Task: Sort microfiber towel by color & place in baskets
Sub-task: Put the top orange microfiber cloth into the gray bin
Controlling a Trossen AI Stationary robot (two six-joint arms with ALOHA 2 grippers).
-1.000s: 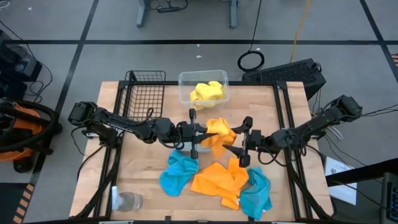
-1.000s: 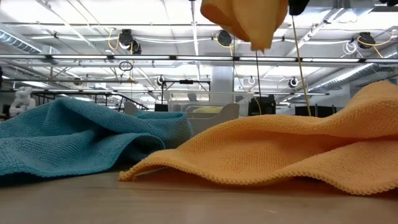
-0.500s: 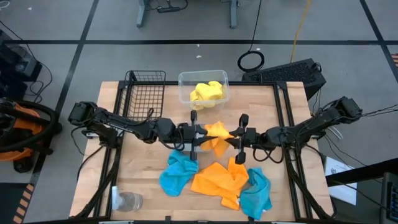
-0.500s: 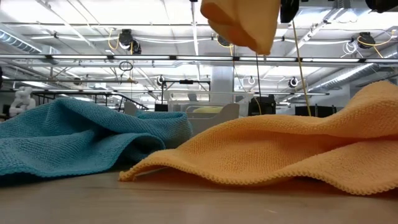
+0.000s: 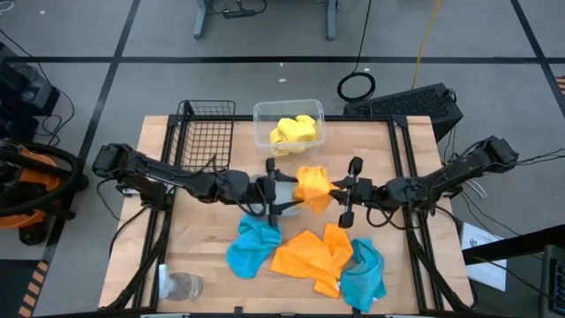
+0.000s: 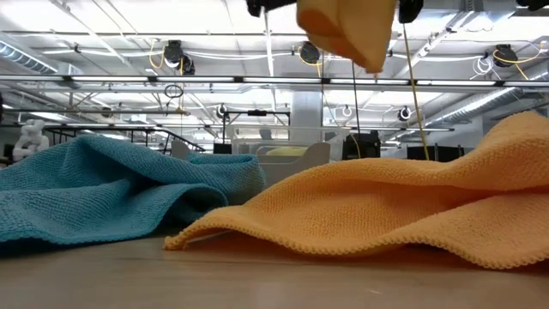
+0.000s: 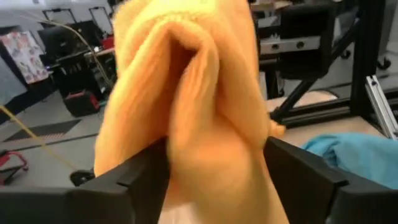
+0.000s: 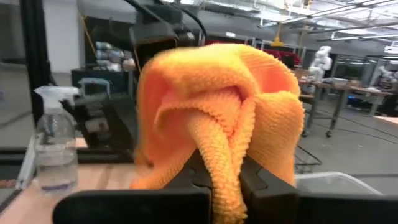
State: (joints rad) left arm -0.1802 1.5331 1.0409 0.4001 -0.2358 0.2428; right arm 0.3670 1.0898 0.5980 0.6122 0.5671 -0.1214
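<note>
We see the orange microfiber towel (image 5: 312, 187) bunched up mid-air over the middle of the wooden bench (image 5: 203, 265), between the two grippers. It hangs as a crumpled wad with no clear long axis; a loose corner droops down in the low view (image 6: 352, 34).

Right gripper (image 5: 338, 188): fingers pinched narrow on the towel's right edge; the right wrist view shows the fold clamped between them (image 8: 227, 180). Left gripper (image 5: 281, 187): fingers (image 7: 124, 183) spread wide either side of the towel, not squeezing it.

Far side of the bench: black wire-mesh basket (image 5: 205, 132) at left, clear plastic tub (image 5: 261, 124) just right of it holding a yellow towel (image 5: 293, 131).

Near side: a teal towel (image 5: 253, 246), a flat orange towel (image 5: 311, 254), another teal towel (image 5: 364, 276). Clear plastic spray bottle (image 5: 182, 284) at near left.

No readable writing anywhere.
</note>
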